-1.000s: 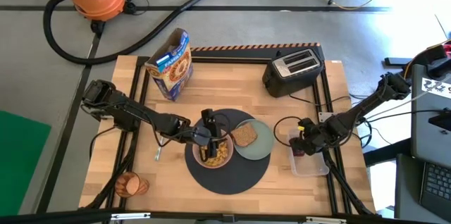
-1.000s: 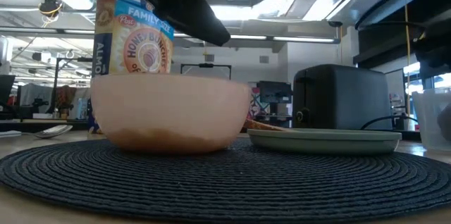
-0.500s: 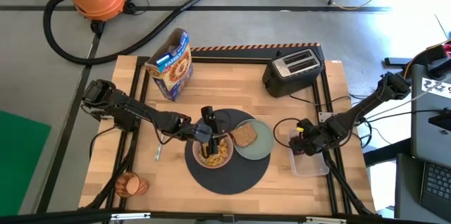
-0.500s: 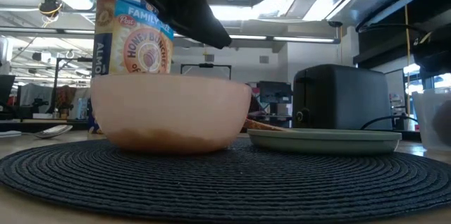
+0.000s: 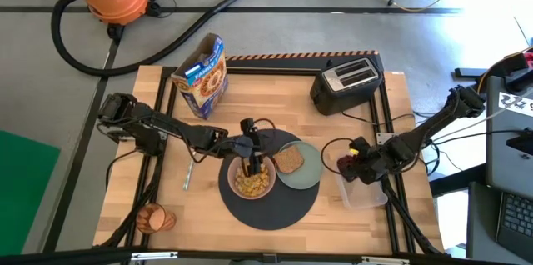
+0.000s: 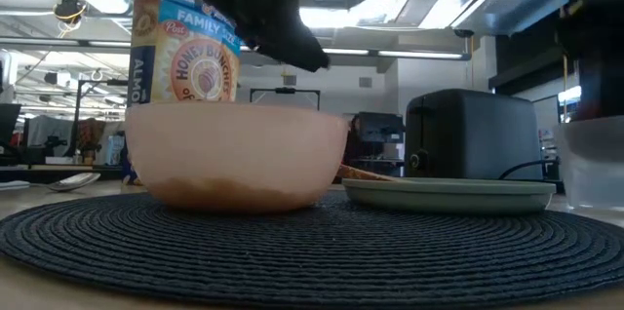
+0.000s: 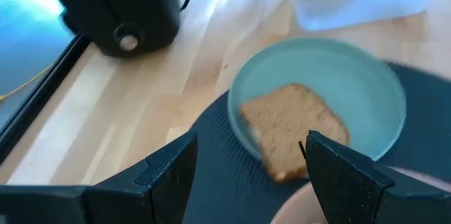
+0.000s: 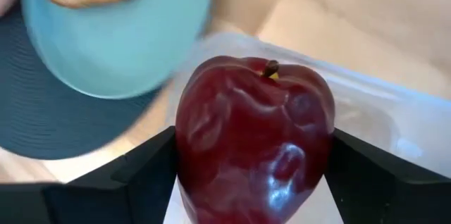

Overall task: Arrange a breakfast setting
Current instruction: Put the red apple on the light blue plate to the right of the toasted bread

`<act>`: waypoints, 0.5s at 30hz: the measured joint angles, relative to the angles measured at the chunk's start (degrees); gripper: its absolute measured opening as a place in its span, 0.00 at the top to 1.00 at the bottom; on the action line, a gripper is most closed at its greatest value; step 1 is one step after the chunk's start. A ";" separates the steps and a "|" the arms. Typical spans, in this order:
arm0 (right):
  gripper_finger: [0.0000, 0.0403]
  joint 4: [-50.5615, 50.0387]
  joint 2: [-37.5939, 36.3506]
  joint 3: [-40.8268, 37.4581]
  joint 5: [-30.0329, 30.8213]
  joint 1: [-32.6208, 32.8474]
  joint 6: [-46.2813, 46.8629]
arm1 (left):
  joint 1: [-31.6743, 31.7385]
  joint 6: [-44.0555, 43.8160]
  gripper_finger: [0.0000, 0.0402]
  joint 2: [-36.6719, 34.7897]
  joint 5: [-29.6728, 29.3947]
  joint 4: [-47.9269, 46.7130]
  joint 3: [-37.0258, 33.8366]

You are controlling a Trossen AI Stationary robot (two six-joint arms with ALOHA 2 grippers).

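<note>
Right pincer [image 8: 254, 182] lifted one apple [image 8: 254, 136]

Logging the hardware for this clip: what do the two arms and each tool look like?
Both arms are dark, slim and jointed, with black cables trailing near them. The left tool has two black, flat, blocky fingers. The right tool has matching black fingers and a small yellow-orange marking near the wrist.

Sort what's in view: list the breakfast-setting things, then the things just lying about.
Breakfast setting: mat, pink bowl, green plate, toast, spoon, orange cup, apple held in the right tool.

Lying about: cereal box, toaster, clear tub.
</note>
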 joint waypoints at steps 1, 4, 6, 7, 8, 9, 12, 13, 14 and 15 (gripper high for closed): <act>0.27 -0.85 0.00 1.13 1.06 0.00 -0.83 | 0.37 0.72 0.38 0.02 1.39 1.39 0.00; 0.27 -4.07 -0.02 4.48 4.70 0.02 -3.89 | 1.25 2.18 0.38 0.02 7.67 7.27 0.00; 0.27 -4.96 -0.02 6.51 7.68 0.00 -7.50 | 1.95 2.51 0.38 0.02 12.87 11.21 0.00; 0.27 -4.86 -0.02 7.50 9.53 0.00 -9.66 | 2.44 2.52 0.38 0.02 15.24 13.04 0.00; 0.27 -4.55 -0.04 8.33 11.69 0.00 -12.60 | 3.04 2.67 0.37 0.02 17.22 15.10 0.00; 0.27 -3.78 -0.04 8.94 14.08 0.01 -16.04 | 3.65 3.14 0.36 0.08 18.72 17.61 0.01; 0.26 2.72 -0.04 9.45 21.23 0.00 -27.80 | 5.52 5.04 0.30 1.48 22.35 25.69 0.11; 0.26 5.69 -0.04 9.30 23.04 0.00 -32.10 | 6.04 5.53 0.28 2.30 23.56 27.99 0.11; 0.26 9.08 0.13 9.05 24.49 0.00 -36.51 | 6.54 5.95 0.26 3.43 24.65 31.14 0.11; 0.26 12.35 0.42 8.83 25.68 -0.06 -40.65 | 6.98 6.55 0.23 4.52 25.44 33.70 0.11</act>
